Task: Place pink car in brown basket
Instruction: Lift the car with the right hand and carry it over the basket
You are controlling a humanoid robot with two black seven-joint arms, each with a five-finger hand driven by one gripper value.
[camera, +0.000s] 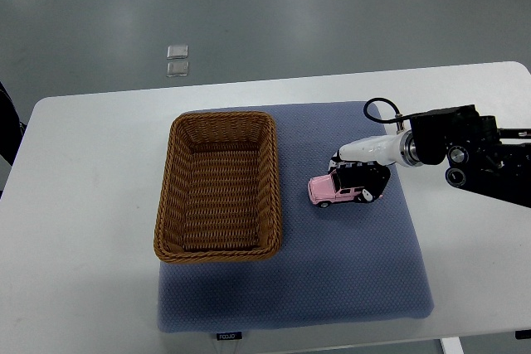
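Unreadable small label [227, 336] on mat [348, 288]

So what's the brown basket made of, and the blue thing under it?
The brown basket looks like woven wicker or rattan: you can see plaited strands and a braided rim, with a slight sheen. The blue mat looks like soft, matte fabric-covered padding, with a fine dotted weave and rounded, cushiony edges.

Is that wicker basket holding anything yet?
Empty. The brown basket shows only its bare woven floor; the pink car sits outside it on the blue mat, at the right hand.
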